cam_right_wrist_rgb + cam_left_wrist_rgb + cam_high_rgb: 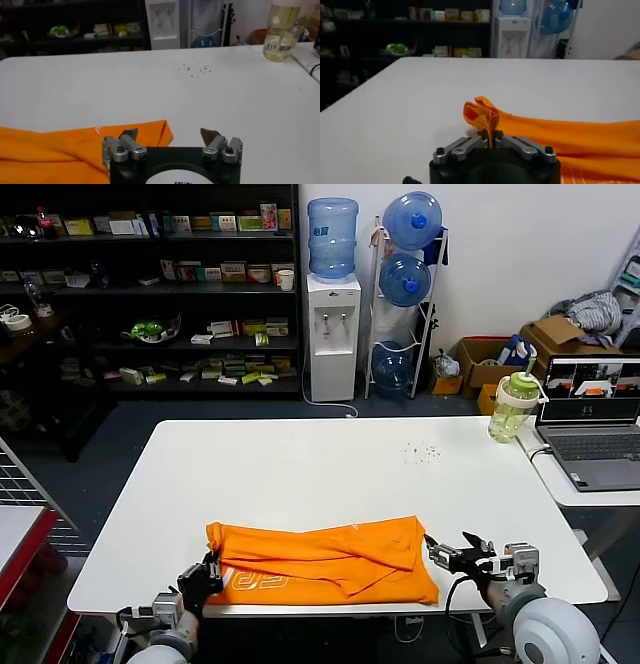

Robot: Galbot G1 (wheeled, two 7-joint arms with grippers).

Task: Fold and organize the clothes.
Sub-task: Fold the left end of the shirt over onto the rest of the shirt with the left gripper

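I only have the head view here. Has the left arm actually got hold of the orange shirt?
Observer: Yes. In the left wrist view the left gripper has its jaws shut on a bunched corner of the orange T-shirt.
Operator: And the right one?
Observer: The right gripper has its jaws spread and holds nothing; the shirt's edge lies beside one of them.
Operator: Is the white lettering facing up?
Observer: Partly, at the near edge.

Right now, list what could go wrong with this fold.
1. The left gripper pinches only a small bunch of the T-shirt; it may slip out.
2. The right gripper is open beside the shirt corner, holding nothing, so a lift now would probably drag the shirt unevenly.
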